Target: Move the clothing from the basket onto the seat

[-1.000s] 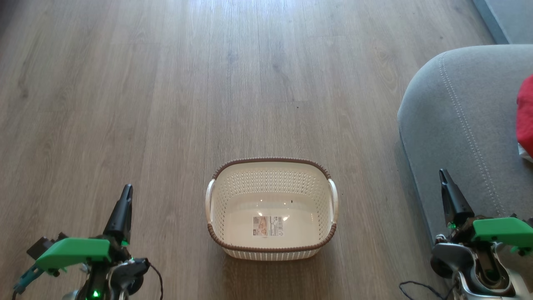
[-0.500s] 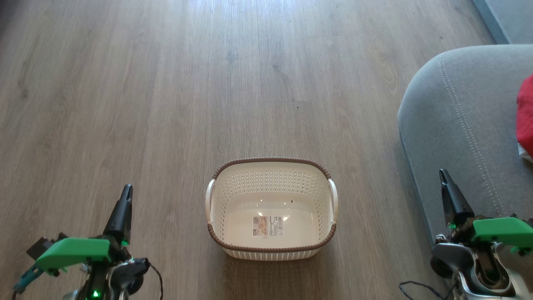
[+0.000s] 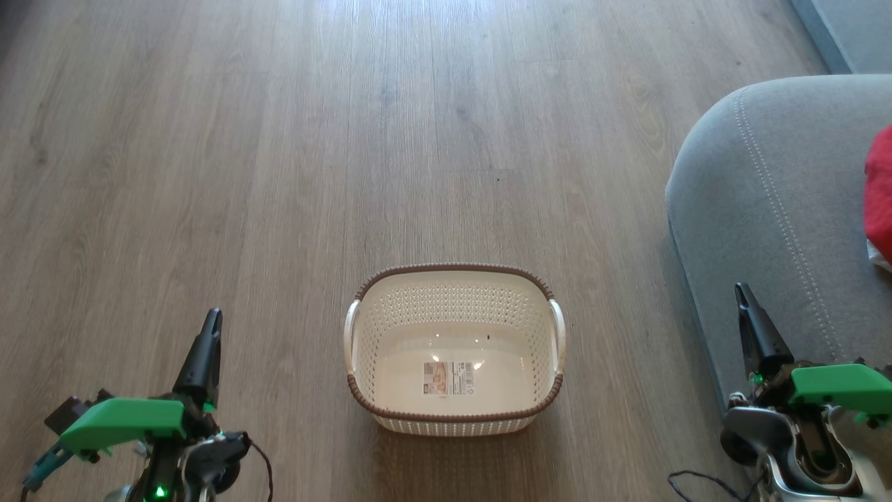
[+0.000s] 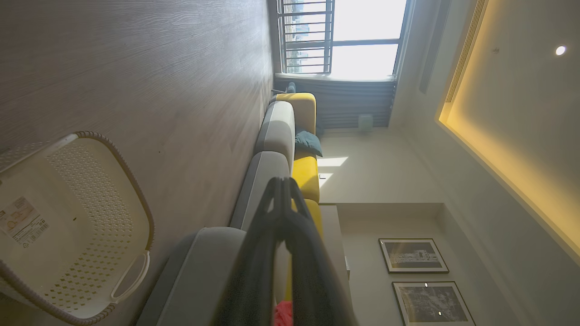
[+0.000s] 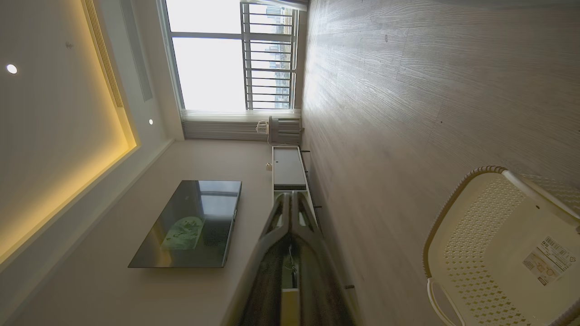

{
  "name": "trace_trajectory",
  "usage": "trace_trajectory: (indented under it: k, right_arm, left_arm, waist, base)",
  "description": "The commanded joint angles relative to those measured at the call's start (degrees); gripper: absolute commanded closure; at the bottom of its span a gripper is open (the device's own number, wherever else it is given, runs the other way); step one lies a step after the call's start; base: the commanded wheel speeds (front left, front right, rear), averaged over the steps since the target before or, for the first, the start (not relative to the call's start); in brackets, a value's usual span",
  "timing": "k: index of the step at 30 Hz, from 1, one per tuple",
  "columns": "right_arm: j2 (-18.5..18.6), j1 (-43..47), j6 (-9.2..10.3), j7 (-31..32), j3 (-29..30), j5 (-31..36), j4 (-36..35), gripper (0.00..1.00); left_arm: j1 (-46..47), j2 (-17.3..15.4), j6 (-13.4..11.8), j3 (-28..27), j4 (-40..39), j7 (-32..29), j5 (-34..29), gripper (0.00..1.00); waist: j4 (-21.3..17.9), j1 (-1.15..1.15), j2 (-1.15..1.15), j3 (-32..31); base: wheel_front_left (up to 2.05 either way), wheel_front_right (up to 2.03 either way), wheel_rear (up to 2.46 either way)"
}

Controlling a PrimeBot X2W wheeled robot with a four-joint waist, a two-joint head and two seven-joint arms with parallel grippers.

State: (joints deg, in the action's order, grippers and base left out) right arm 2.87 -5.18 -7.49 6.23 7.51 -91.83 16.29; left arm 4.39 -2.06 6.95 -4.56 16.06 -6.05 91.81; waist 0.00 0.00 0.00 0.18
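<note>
Jaws of left gripper (image 3: 212, 315) and right gripper (image 3: 740, 290) are pressed together, gripping nothing. Verify the seat (image 3: 766, 195) on the robot's right, the basket (image 3: 453, 268) on the floor (image 3: 348, 139) holding only its label (image 3: 448, 378), and the clothing (image 3: 880, 188) lying on the seat. Transfer appears complete.

The wood floor (image 3: 209, 174) bears basket (image 3: 453, 268) and seat (image 3: 766, 209).

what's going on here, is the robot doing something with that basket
Nothing is being handled right now. The basket sits empty on the wood floor, with just its label sticker inside. Red clothing lies on the grey seat at the right edge of the head view. The left gripper and right gripper sit low on either side of the basket, both shut and holding nothing. The job looks done, as far as these views show.
</note>
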Motion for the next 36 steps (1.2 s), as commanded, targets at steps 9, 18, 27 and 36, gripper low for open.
trace_trajectory:
  k: [9,18,27,36]
  right_arm:
    - [0.0,-1.01,0.0,0.25,-0.99,-0.34,-2.26,1.0]
    - [0.0,-1.01,0.0,0.25,-0.99,-0.34,-2.26,1.0]
    - [0.0,-1.01,0.0,0.25,-0.99,-0.34,-2.26,1.0]
    - [0.0,-1.01,0.0,0.25,-0.99,-0.34,-2.26,1.0]
  left_arm:
    - [1.81,-0.82,0.54,-1.95,-2.01,-0.44,0.36,1.0]
    - [1.8,-0.82,0.54,-1.95,-2.01,-0.43,0.36,1.0]
    - [1.8,-0.82,0.54,-1.95,-2.01,-0.43,0.36,1.0]
    - [1.8,-0.82,0.54,-1.95,-2.01,-0.43,0.37,1.0]
  waist:
    - [0.0,0.0,0.0,0.0]
    - [0.0,0.0,0.0,0.0]
    - [0.0,0.0,0.0,0.0]
    - [0.0,0.0,0.0,0.0]
  base:
    - [0.0,0.0,0.0]
    - [0.0,0.0,0.0]
    - [0.0,0.0,0.0]
    - [0.0,0.0,0.0]
